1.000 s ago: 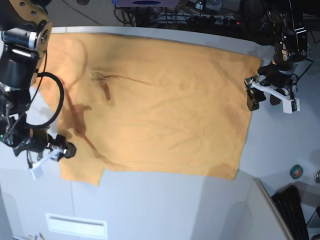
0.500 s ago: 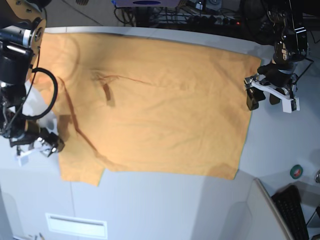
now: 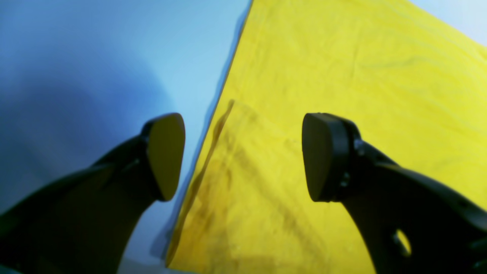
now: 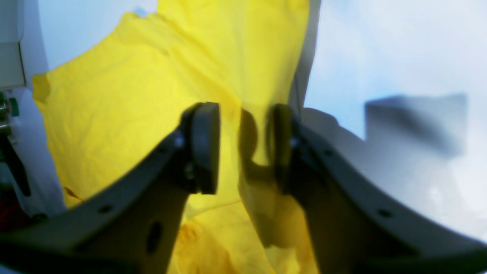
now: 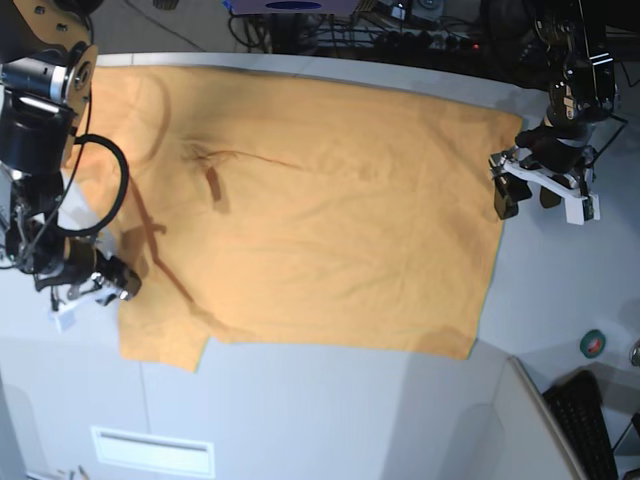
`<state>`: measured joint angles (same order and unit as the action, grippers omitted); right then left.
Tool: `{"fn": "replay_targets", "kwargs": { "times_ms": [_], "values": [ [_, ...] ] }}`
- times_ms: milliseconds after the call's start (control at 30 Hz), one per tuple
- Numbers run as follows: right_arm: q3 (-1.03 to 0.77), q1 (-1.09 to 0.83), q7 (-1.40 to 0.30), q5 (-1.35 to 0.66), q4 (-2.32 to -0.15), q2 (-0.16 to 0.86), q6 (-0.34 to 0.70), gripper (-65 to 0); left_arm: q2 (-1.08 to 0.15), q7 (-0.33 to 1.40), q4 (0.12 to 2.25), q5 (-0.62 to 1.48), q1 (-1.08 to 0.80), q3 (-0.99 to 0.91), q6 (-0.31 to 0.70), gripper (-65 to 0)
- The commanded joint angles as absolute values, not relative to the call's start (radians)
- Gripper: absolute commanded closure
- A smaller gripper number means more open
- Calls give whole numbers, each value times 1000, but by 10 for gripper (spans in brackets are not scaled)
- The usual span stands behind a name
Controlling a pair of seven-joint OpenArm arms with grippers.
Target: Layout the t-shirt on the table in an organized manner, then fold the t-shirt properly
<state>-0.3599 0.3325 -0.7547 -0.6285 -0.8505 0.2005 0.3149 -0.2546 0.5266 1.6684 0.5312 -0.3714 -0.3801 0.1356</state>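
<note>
Layout seems nearly done: the t-shirt [image 5: 310, 210] lies spread on the table [image 5: 300, 410], left gripper [image 3: 243, 156] wide apart over its hem, right gripper [image 4: 243, 148] narrowly parted over a sleeve, each needing to pinch an edge next.

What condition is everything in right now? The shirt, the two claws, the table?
t-shirt: spread flat on the table, lightly wrinkled, not yet folded.
left gripper: open, poised at the shirt's edge, holding nothing.
right gripper: fingers a little apart, over the shirt's sleeve edge; no cloth visibly pinched.
table: bare light surface beside the shirt.
</note>
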Motion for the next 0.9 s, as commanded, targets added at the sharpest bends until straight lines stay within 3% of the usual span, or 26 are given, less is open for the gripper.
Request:
{"fn": "replay_targets", "kwargs": {
  "times_ms": [0, 267, 367, 633, 867],
  "values": [
    [-363, 360, -743, -647, -868, 216, 331, -167, -266, 503, 1684, 541, -371, -386, 142, -454],
    [-363, 361, -739, -647, -868, 216, 331, -78, -266, 503, 1684, 541, -366, -386, 142, -454],
    [-363, 371, -742, -647, -868, 216, 331, 0, -266, 503, 1684, 541, -363, -386, 142, -454],
    [-363, 374, -742, -647, -869, 216, 323, 0, -303, 503, 1667, 541, -320, -377, 142, -454],
    [-292, 366, -743, -647, -937, 216, 326, 0, -375, 504, 1357, 539, -88, -335, 142, -454]
  ]
}}
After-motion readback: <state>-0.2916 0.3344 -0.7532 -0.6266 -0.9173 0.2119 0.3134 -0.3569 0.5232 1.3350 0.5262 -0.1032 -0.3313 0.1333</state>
